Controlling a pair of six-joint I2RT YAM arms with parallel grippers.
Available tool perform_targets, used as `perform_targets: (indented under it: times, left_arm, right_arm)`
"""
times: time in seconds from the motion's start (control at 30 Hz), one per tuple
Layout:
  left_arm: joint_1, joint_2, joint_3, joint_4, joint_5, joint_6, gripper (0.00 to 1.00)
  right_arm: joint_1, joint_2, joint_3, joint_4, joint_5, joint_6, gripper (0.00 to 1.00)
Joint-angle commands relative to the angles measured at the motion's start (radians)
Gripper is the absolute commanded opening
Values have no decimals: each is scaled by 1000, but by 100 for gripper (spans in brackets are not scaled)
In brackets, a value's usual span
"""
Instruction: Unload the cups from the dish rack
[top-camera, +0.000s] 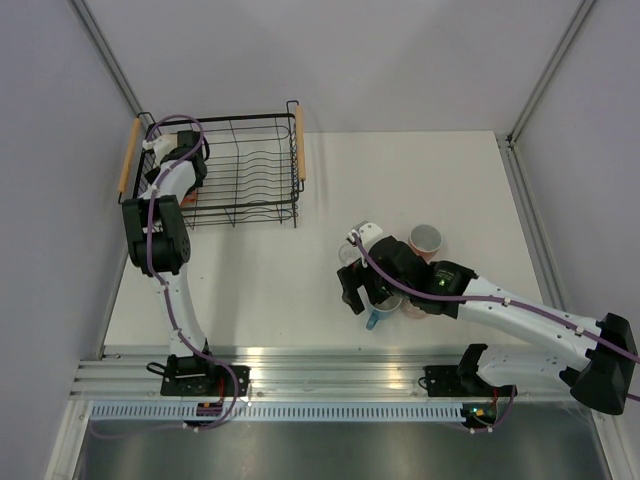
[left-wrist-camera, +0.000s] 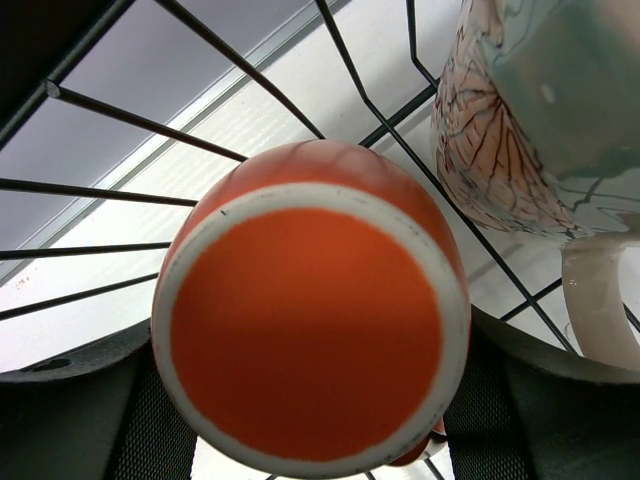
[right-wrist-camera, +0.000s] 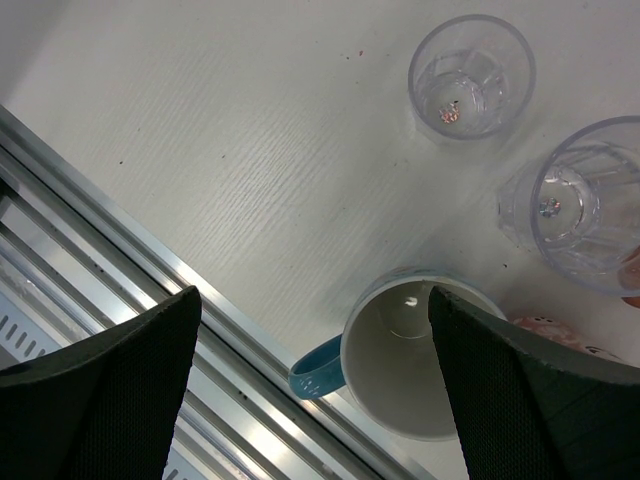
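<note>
1. Left claw (left-wrist-camera: 310, 420): it pinches the orange mug (left-wrist-camera: 305, 330) from both sides, base toward my wrist camera.
2. A patterned cup (left-wrist-camera: 510, 120) sits just beside it; both are inside the dish rack (top-camera: 225, 118), at the far left of the bench (right-wrist-camera: 200, 150).
3. Right claw (right-wrist-camera: 320, 400): spread wide, empty, above the blue mug (right-wrist-camera: 400, 370), which stands upright near the bench's near edge.
4. Two clear tumblers (right-wrist-camera: 470, 75) stand close by.

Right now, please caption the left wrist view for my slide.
The left gripper straddles a round orange ceramic mug inside the black wire dish rack, beside a red-veined patterned cup.
</note>
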Motion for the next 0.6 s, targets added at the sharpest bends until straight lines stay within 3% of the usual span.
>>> perform_targets:
  times: [0.0,0.33,0.57]
  left_arm:
    - [9,-28,-10,22,-11,27,2]
    - [-29,-198,-164,22,148,-23,2]
    - [-134,-285,-203,21,184,-20,2]
  right_arm:
    - [0,-22,-5,24,14,10,98]
    - [0,-8,3,46,-5,7,98]
    - [0,-11,0,52,-9,1,98]
